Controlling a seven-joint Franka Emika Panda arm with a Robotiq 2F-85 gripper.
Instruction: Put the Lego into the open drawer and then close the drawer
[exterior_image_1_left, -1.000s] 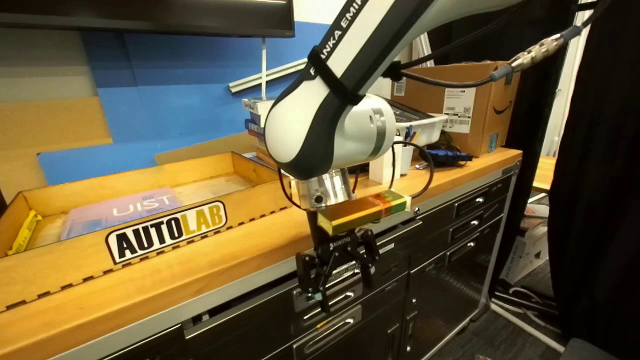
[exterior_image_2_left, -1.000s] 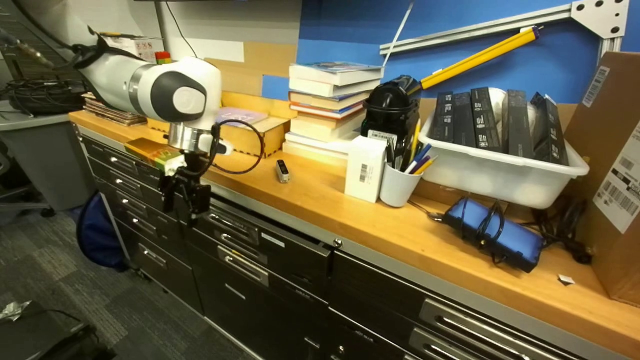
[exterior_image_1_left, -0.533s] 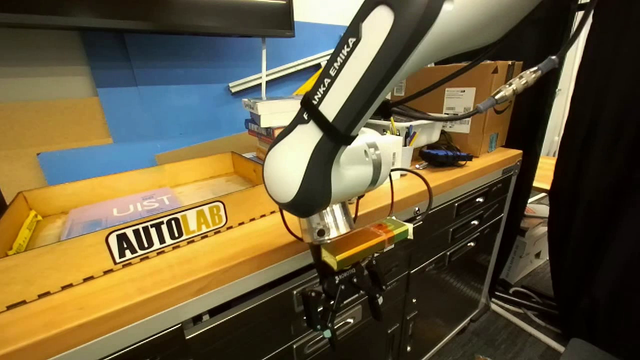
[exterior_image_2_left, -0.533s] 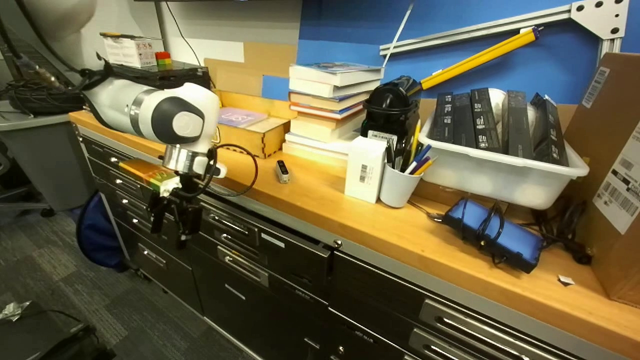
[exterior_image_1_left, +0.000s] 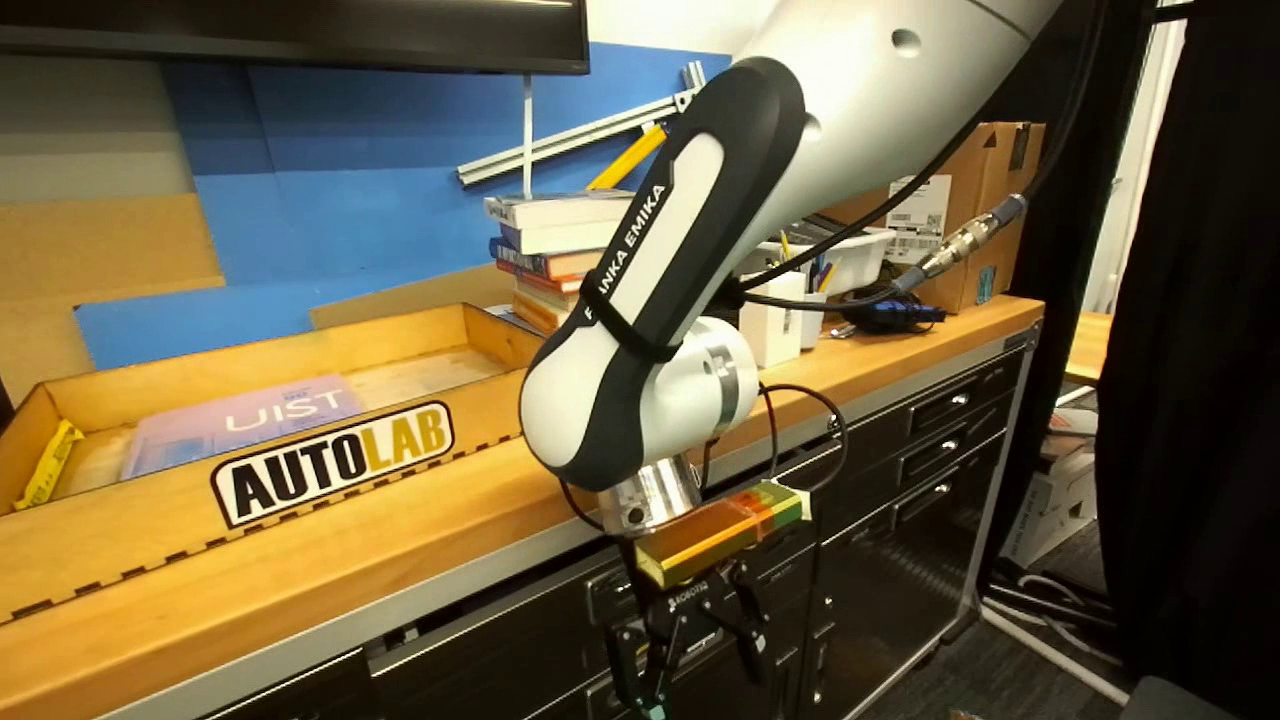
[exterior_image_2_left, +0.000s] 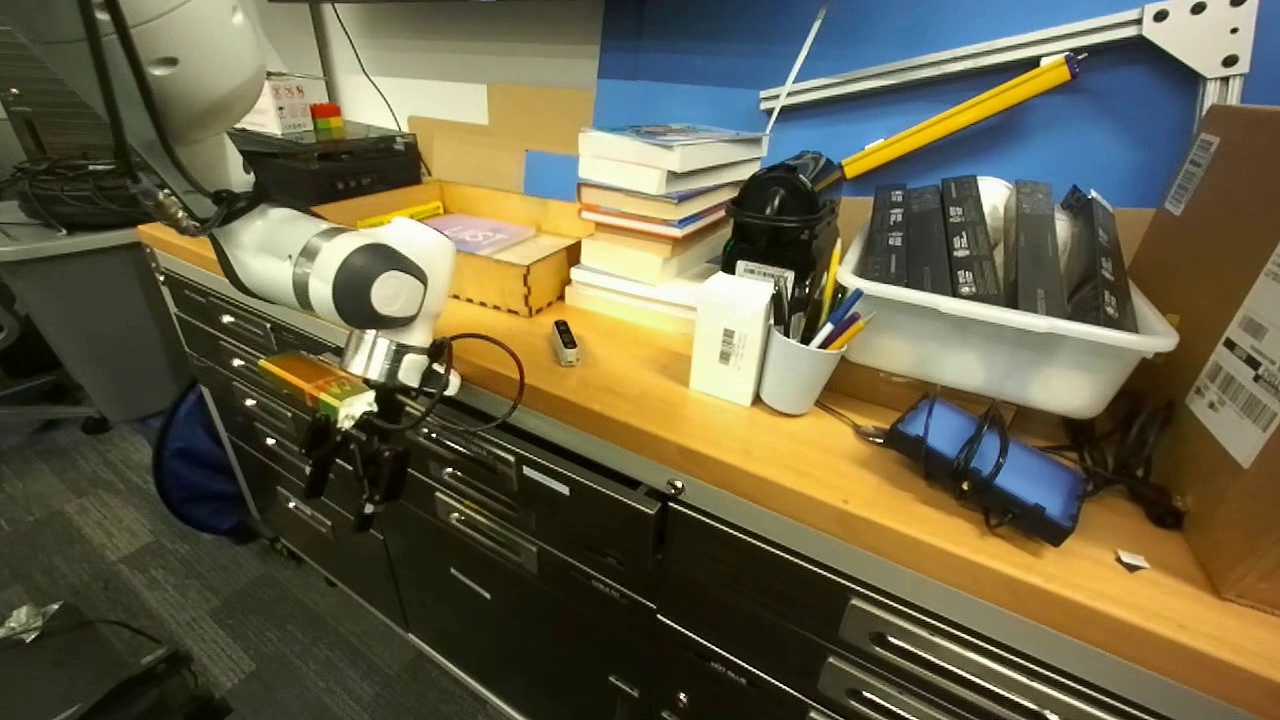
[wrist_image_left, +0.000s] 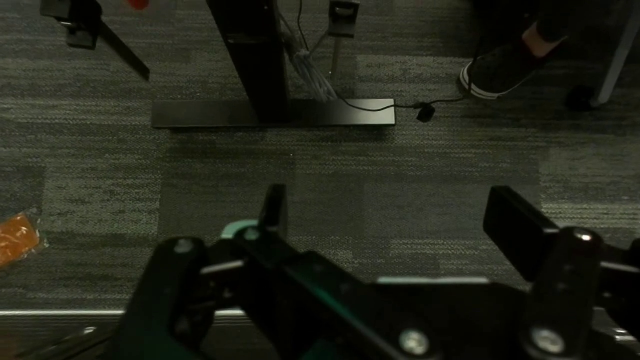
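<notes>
The Lego is out of view or hidden in all views. A black top drawer is pulled out a little under the counter, leaving a narrow dark gap above its front; it also shows in an exterior view. Its inside is mostly hidden. My gripper hangs fingers down in front of the drawer fronts, below counter level, in both exterior views. In the wrist view the gripper is open wide, with only carpet between its fingers. A small light-cyan spot shows at its left finger.
The wooden counter carries a low AUTOLAB box, stacked books, a small dark grey oblong object, a white box and a white bin. A desk foot and a shoe are on the floor.
My gripper has moved down from beside the drawer handles to lower in front of the cabinet, fingers staying open. The drawer has not visibly moved.
</notes>
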